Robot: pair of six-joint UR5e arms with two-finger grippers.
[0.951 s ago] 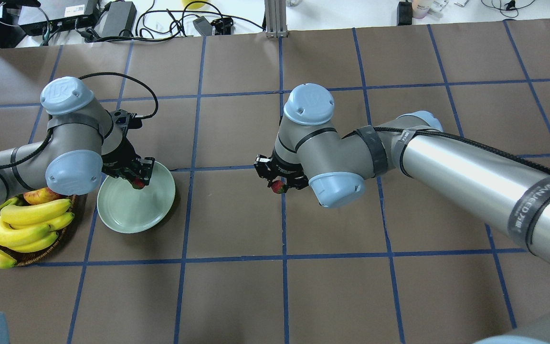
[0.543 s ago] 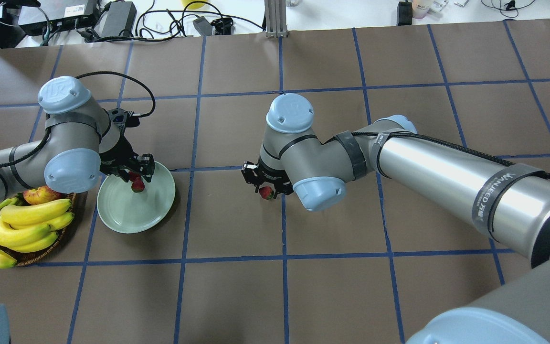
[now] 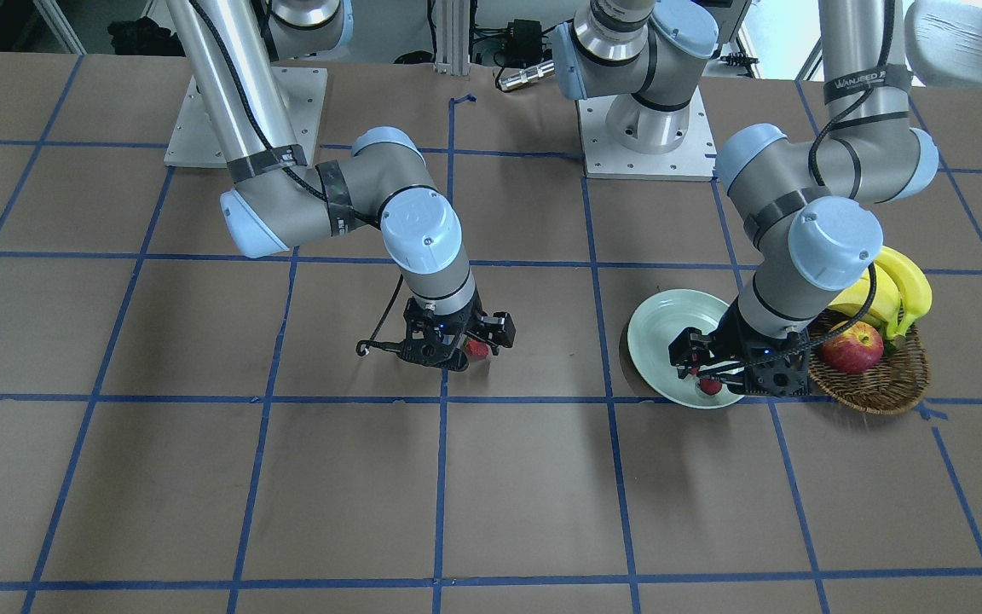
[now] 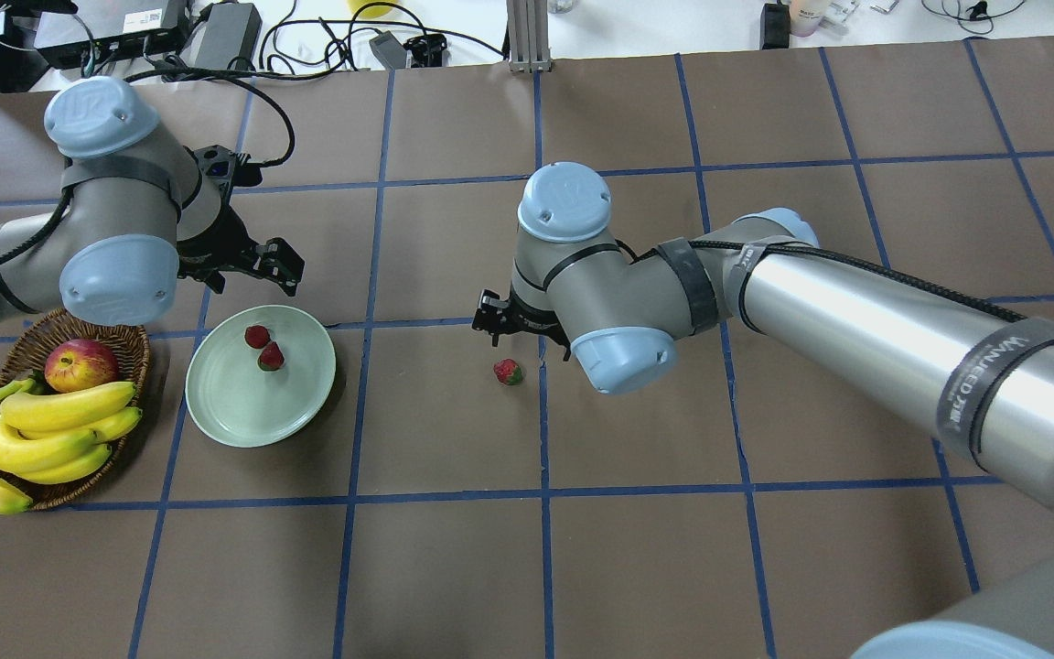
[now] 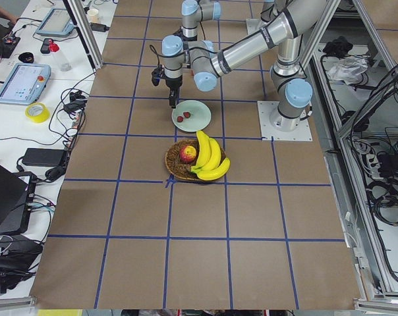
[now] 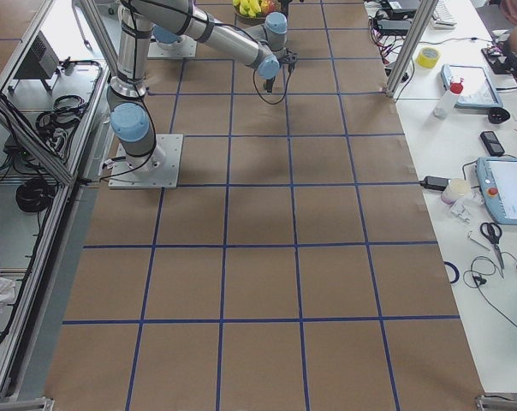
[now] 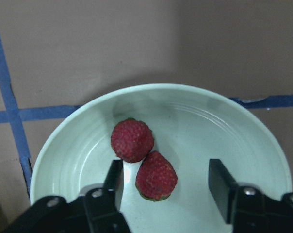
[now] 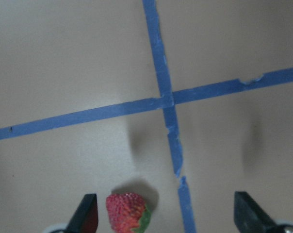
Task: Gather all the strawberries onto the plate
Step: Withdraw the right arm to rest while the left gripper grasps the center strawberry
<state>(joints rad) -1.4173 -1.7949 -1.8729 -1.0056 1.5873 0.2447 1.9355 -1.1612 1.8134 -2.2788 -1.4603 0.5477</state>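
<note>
The mint-green plate holds two strawberries, side by side; they also show in the left wrist view. My left gripper is open and empty, raised over the plate's far edge; its fingers straddle the nearer berry. A third strawberry lies on the brown table near a blue tape crossing. My right gripper is open just above it, partly hidden under the wrist. In the right wrist view this berry sits beside the left finger.
A brown wicker basket with a bunch of bananas and a red-yellow apple stands just left of the plate. Cables and power bricks lie past the table's far edge.
My left gripper opened, left its strawberry on the plate beside the other, and rose back. My right gripper moved left, opened and let its strawberry rest on the table.
</note>
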